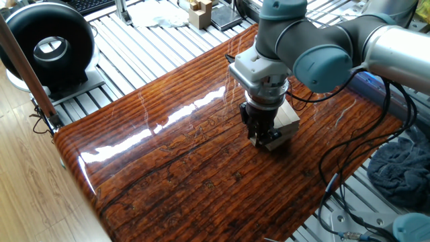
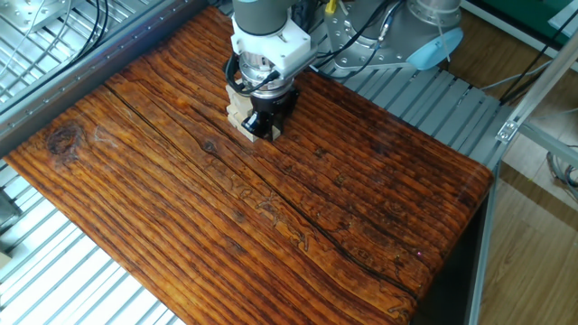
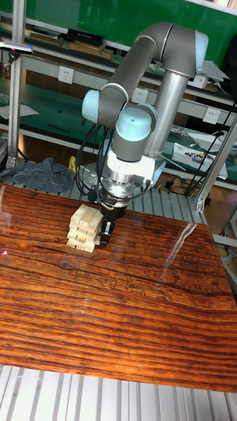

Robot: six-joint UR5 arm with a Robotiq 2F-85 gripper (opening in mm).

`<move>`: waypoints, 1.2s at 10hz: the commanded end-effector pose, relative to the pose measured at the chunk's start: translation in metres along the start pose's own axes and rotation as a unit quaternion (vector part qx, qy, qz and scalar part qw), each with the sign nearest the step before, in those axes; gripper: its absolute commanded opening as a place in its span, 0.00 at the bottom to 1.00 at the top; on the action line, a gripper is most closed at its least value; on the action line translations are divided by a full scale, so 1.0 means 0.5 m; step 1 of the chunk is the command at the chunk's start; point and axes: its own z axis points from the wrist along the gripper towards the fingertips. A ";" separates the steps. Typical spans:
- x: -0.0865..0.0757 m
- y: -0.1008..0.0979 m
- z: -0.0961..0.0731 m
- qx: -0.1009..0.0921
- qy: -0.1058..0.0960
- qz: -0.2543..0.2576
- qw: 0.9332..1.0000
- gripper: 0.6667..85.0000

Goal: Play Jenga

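The Jenga tower (image 3: 84, 228) is a short stack of pale wooden blocks in crosswise layers on the dark wood table (image 3: 131, 316). It also shows in one fixed view (image 1: 290, 115) and in the other fixed view (image 2: 237, 110). My gripper (image 3: 105, 231) points straight down, its dark fingers pressed close against one end of the tower at the height of the lower layers. The gripper (image 1: 262, 134) hides that side of the stack. In the other fixed view the gripper (image 2: 262, 122) covers the blocks' ends. The gap between the fingers does not show.
A black round fan (image 1: 47, 44) stands off the table's far left corner. Small wooden pieces (image 1: 199, 12) sit on the slatted bench behind it. A grey cloth (image 1: 403, 171) lies at the right. Cables (image 1: 349, 141) hang beside the arm.
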 end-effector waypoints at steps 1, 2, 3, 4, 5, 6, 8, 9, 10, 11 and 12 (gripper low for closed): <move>-0.004 -0.005 -0.003 0.003 -0.005 0.000 1.000 0.44; -0.003 -0.003 -0.003 0.002 -0.005 0.000 1.000 0.51; -0.005 -0.003 -0.003 0.002 -0.007 0.000 1.000 0.52; -0.005 -0.003 -0.003 0.002 -0.007 0.000 1.000 0.52; -0.001 -0.003 -0.003 0.002 -0.004 0.005 1.000 0.52; 0.003 -0.002 -0.003 0.000 -0.001 0.010 1.000 0.52; 0.004 -0.002 -0.004 0.000 -0.001 0.010 1.000 0.52; 0.006 -0.003 -0.005 0.000 0.000 0.009 1.000 0.52; 0.005 -0.003 -0.005 0.000 0.000 0.009 1.000 0.52; 0.004 -0.005 -0.005 0.002 -0.002 0.010 1.000 0.52; 0.000 -0.005 -0.005 0.002 -0.005 0.013 1.000 0.52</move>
